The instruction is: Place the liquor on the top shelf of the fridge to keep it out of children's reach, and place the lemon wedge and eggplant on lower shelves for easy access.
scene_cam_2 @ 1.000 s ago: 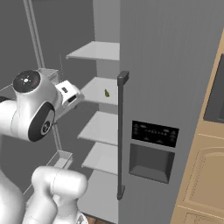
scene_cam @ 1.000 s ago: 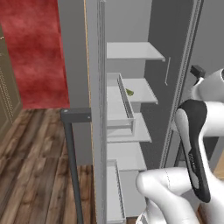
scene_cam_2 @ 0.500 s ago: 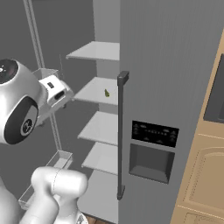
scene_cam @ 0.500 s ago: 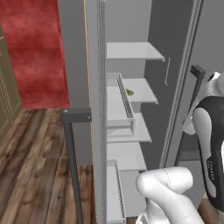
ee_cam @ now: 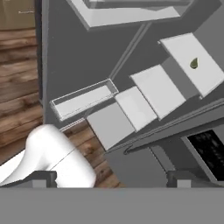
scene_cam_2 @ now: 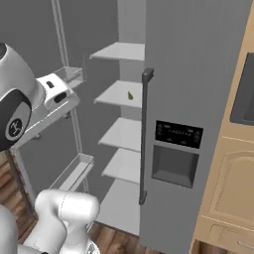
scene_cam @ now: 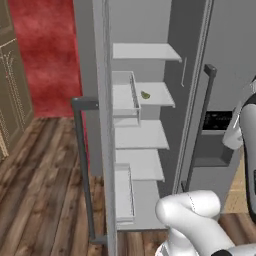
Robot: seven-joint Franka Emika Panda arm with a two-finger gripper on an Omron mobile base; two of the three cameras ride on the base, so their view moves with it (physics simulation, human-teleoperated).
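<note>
Nearest us in the hand view, our gripper (ee_cam: pixel 109 178) hangs wide open with nothing between its tips. Beyond it the fridge (scene_cam_2: pixel 198 74) stands with its left door swung open. Farther in, at about one o'clock in that view, the lemon wedge (ee_cam: pixel 194 63) lies on the second shelf (scene_cam: pixel 160 95), under the bare top shelf (scene_cam: pixel 142 50).
</note>
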